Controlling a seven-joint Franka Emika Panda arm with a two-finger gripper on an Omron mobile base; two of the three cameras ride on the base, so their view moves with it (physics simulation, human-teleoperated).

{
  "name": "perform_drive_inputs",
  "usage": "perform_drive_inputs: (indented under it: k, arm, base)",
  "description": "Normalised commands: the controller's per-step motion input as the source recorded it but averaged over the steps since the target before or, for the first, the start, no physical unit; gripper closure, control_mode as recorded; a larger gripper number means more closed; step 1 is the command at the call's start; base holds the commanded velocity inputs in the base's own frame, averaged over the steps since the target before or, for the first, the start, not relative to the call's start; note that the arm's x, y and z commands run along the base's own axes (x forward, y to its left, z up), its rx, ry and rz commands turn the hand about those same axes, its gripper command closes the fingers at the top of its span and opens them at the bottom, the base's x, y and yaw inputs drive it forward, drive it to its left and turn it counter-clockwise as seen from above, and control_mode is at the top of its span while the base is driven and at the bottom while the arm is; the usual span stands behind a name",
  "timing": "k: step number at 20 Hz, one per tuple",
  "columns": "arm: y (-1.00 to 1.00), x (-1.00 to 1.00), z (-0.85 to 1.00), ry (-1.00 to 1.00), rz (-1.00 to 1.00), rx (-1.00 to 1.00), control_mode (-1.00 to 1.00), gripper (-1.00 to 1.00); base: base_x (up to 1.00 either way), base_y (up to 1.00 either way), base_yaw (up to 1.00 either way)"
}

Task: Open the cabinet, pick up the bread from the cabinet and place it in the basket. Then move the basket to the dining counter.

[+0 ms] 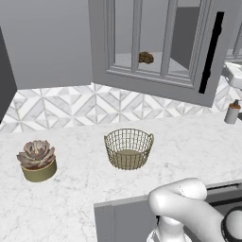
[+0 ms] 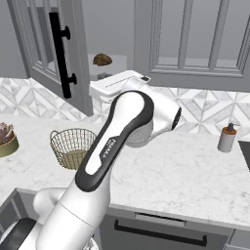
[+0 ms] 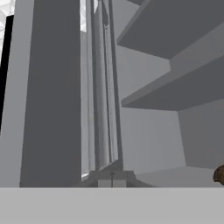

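I see the arm [image 2: 122,141] rising from the base, elbow bent high, forearm reaching toward the open cabinet [image 2: 44,53]; the hand itself is hidden behind the wrist housing. My hand view looks past the edge of the swung-out door [image 3: 52,96] into the cabinet interior. The fingers are closed on nothing. The bread [image 1: 146,57] sits on the cabinet's lower shelf, showing at the right edge of my hand view [image 3: 219,174]. The basket [image 1: 128,148] stands upright on the marble counter [image 1: 75,198], 1 succulent [image 1: 37,159] well to its left.
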Motion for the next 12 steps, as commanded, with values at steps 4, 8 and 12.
perform_drive_inputs:
  k: [4, 8, 12]
  arm:
    - [0.39, 0.07, 0.00, 0.00, 0.00, 0.00, -1.00, 1.00]
    - [0.37, -0.16, 0.00, 0.00, 0.08, 0.00, -1.00, 1.00]
    - [0.47, -0.49, 0.00, 0.00, 0.19, -0.02, -1.00, 1.00]
  base:
    - [0.00, 0.00, 0.00]
    - [0.00, 0.00, 0.00]
    - [0.00, 0.00, 0.00]
